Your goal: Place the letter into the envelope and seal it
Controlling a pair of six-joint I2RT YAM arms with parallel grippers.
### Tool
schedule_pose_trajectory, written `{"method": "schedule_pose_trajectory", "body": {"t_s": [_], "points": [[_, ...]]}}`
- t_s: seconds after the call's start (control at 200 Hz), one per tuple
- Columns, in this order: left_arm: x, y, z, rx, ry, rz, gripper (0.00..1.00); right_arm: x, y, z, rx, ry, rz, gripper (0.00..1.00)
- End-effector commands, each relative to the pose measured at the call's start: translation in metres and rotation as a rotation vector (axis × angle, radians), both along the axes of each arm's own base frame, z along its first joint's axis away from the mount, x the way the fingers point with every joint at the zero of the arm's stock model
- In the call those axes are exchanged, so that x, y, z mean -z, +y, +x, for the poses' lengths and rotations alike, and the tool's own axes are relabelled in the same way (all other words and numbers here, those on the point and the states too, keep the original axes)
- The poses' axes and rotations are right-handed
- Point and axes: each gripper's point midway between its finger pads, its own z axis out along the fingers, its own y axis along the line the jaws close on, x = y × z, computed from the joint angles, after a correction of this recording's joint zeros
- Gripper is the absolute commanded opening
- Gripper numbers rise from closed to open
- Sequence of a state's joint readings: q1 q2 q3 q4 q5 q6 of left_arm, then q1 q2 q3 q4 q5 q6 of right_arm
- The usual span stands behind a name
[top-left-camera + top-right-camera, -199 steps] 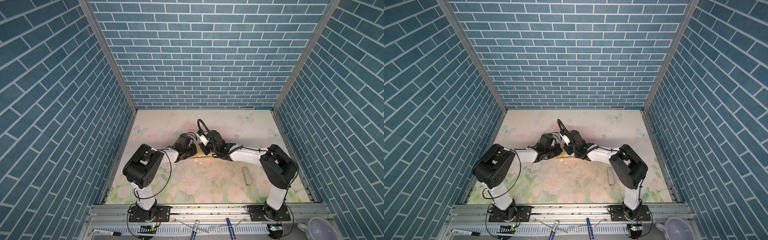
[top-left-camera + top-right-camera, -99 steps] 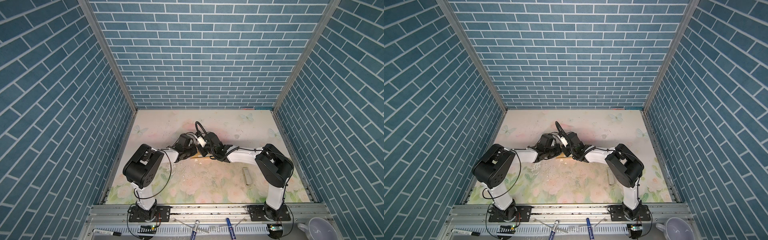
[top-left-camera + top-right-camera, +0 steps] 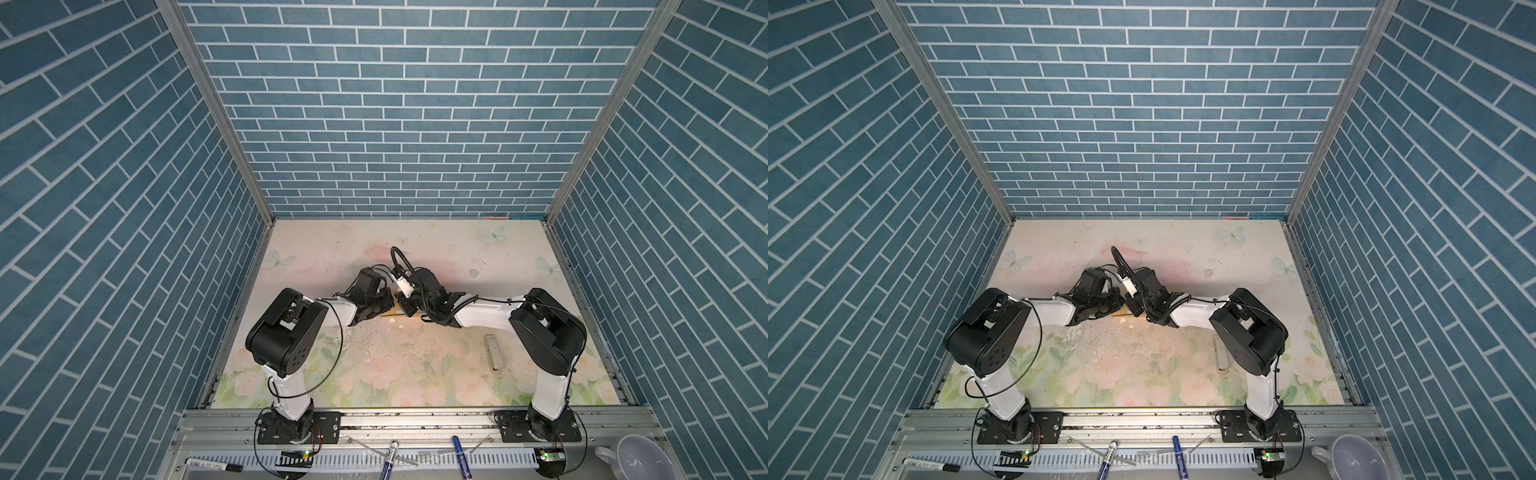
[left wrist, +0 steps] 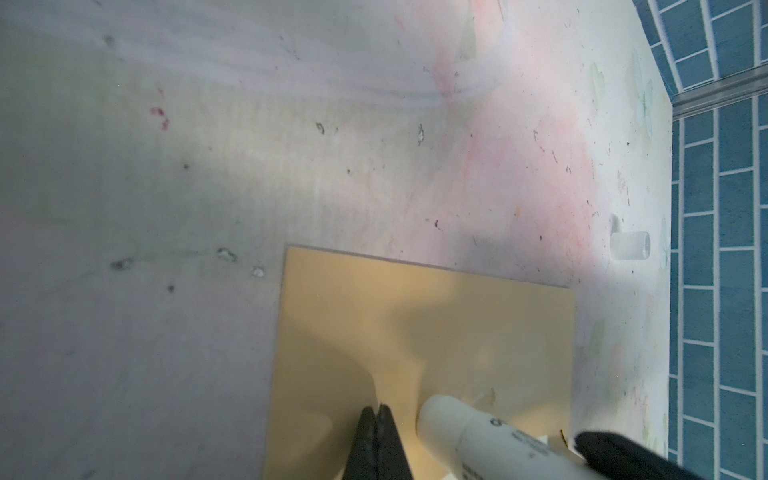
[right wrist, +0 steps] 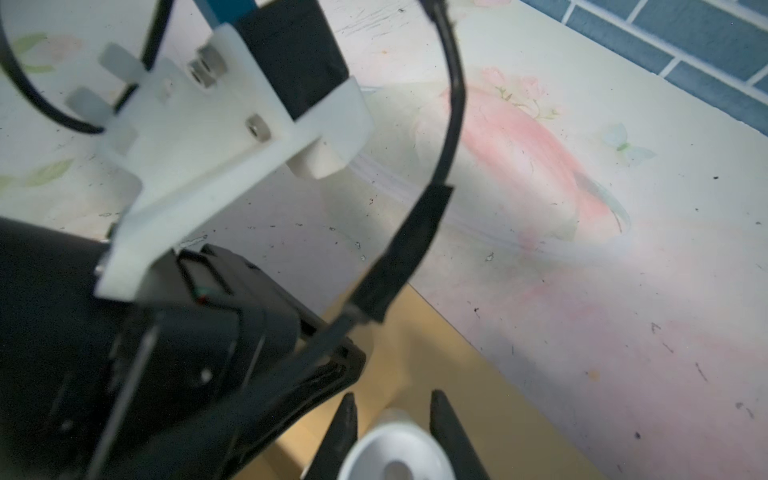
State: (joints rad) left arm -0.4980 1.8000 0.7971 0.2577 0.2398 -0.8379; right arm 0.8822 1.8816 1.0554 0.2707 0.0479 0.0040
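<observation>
L pincer (image 4: 376,415) closed, maybe on envelope (image 4: 419,324); scuffed floral tabletop (image 3: 415,365), blue-brick walls (image 3: 395,104).

The table (image 3: 415,374) has a faded floral print on it, pink roses, green leaves, a few pale butterflies. It's pretty beat up too, with dark specks, scuffs and little white chips all over. A yellow-tan envelope (image 4: 415,332) lies flat on it right under both claws: the left claw (image 4: 376,409) has its tips down on it, and the right claw (image 5: 392,411) is over it as well. Out ahead of the left claw, past the envelope's corner and close to the wall, a small white cap (image 4: 629,245) lies on its side on bare table. A pale flat bar (image 3: 493,352) lies well behind the right claw, near that arm's elbow.
</observation>
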Motion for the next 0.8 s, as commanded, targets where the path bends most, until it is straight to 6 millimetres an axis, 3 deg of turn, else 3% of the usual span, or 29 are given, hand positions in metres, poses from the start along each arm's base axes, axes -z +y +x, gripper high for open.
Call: {"method": "schedule_pose_trajectory", "body": {"t_s": [0.0, 0.795], "points": [[0.066, 0.038, -0.051, -0.027, 0.234, 0.182, 0.00, 0.019, -0.022, -0.010, 0.032, 0.027, -0.077, 0.00], [0.067, 0.040, -0.052, -0.028, 0.237, 0.194, 0.00, 0.039, -0.088, -0.011, 0.136, 0.078, -0.210, 0.00]]}}
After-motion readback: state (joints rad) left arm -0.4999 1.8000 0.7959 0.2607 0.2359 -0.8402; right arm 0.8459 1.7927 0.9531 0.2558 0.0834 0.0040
